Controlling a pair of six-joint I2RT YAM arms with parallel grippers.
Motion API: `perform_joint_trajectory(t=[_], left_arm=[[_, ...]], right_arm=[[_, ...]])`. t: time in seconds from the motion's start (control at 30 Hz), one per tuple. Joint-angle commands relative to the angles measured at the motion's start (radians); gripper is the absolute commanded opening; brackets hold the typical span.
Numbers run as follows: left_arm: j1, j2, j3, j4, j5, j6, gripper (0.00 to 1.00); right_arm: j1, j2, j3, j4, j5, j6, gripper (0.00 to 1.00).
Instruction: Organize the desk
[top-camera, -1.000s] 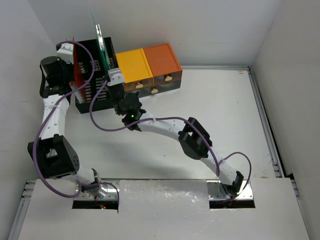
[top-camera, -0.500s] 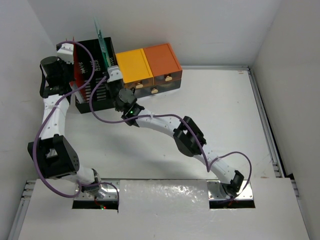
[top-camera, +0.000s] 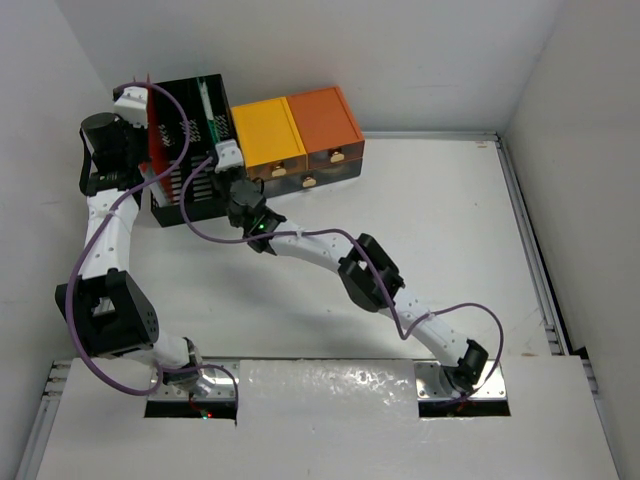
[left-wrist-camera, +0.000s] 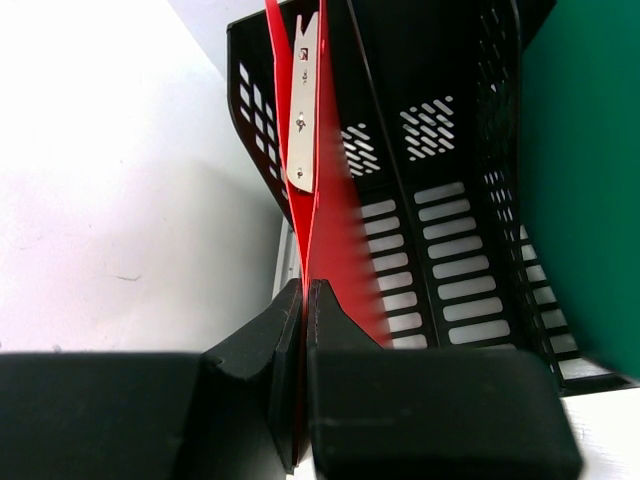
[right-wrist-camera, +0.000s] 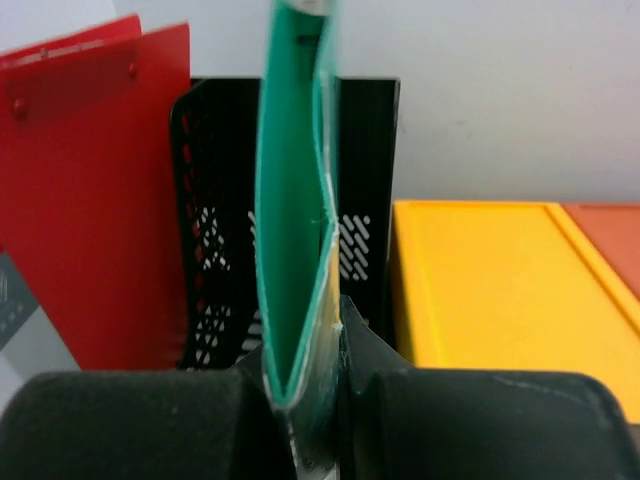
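Observation:
A black mesh file rack stands at the far left of the white desk. My left gripper is shut on a red folder standing in the rack's left slot; the folder also shows in the top view. My right gripper is shut on the near edge of a green folder, which sits upright in the rack's right slot. In the right wrist view the red folder stands to the left.
A yellow drawer box and an orange drawer box stand right of the rack against the back wall. White walls close in the desk at the back and sides. The right arm stretches across the desk's middle.
My right gripper has moved toward the rack and lowered the green folder, which stood high above the rack, down into the right slot. The left arm has stayed put.

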Motion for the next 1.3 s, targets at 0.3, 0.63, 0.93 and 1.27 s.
perform_joint_trajectory(t=[0.3, 0.63, 0.93, 1.27], left_arm=[[0.020, -0.019, -0.011, -0.071, 0.002, 0.013, 0.00], [0.019, -0.020, 0.010, -0.105, 0.015, 0.011, 0.29], [0.019, -0.022, 0.050, -0.158, 0.027, -0.006, 0.38], [0.020, -0.086, 0.122, -0.241, 0.050, -0.001, 0.70]], right_arm=[[0.009, -0.070, -0.077, 0.044, 0.022, 0.080, 0.10], [0.023, -0.242, -0.261, 0.077, -0.072, 0.067, 0.78], [0.022, -0.394, -0.341, 0.028, -0.196, 0.040, 0.73], [0.011, -0.734, -0.724, 0.031, -0.221, 0.024, 0.99]])
